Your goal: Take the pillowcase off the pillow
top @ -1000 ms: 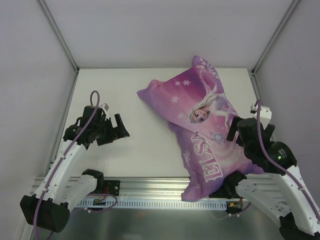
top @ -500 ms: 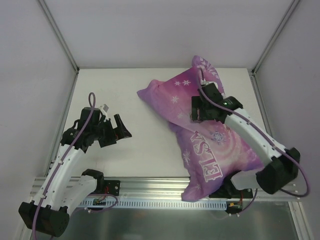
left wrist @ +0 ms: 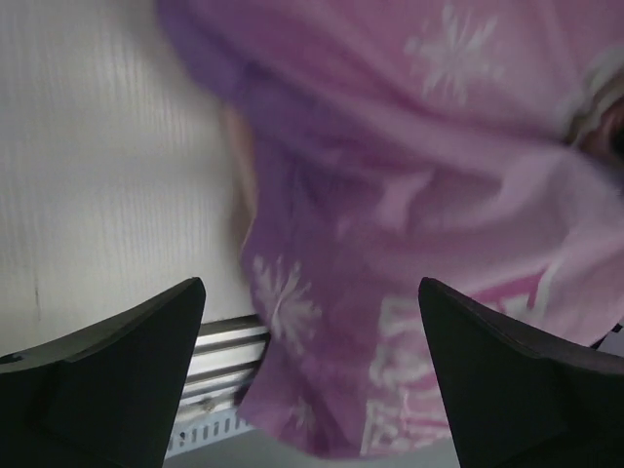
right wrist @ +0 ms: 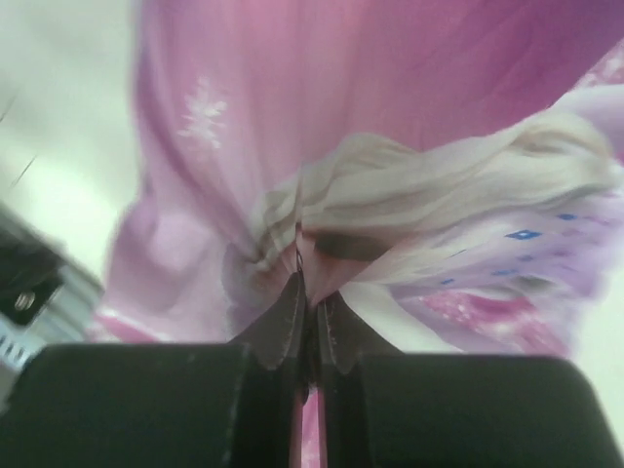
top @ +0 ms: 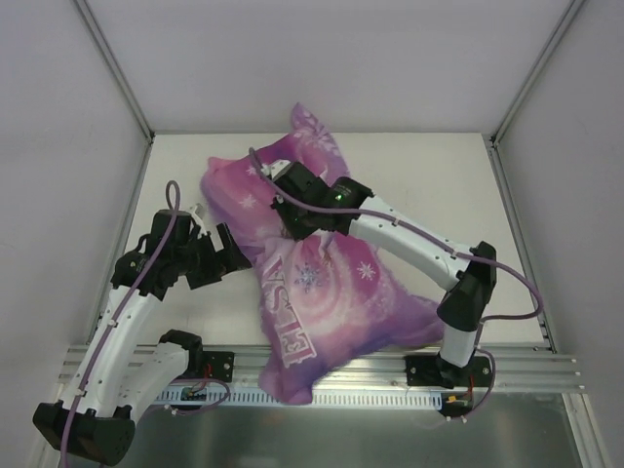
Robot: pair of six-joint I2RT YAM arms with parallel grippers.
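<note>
I count one pillowcase (top: 336,292) on one table (top: 439,175). Two arms are here, the left arm (top: 122,322) and the right arm (top: 409,239), and two grippers: the left gripper (top: 227,255) and the right gripper (top: 292,220).

Top cam looks down from behind arms; both wrist cams close, blurry, prob. sharing the pillowcase (top: 322,283).

You're looking down on a white surface (top: 458,175) boxed in by plain pale walls: a back wall (top: 322,58) on the far side, a left wall (top: 49,146) and a right wall (top: 585,146). Slim metal posts (top: 112,68) rise from the far corners. An aluminium rail (top: 546,361) runs along the near edge. The light is soft and even.
</note>
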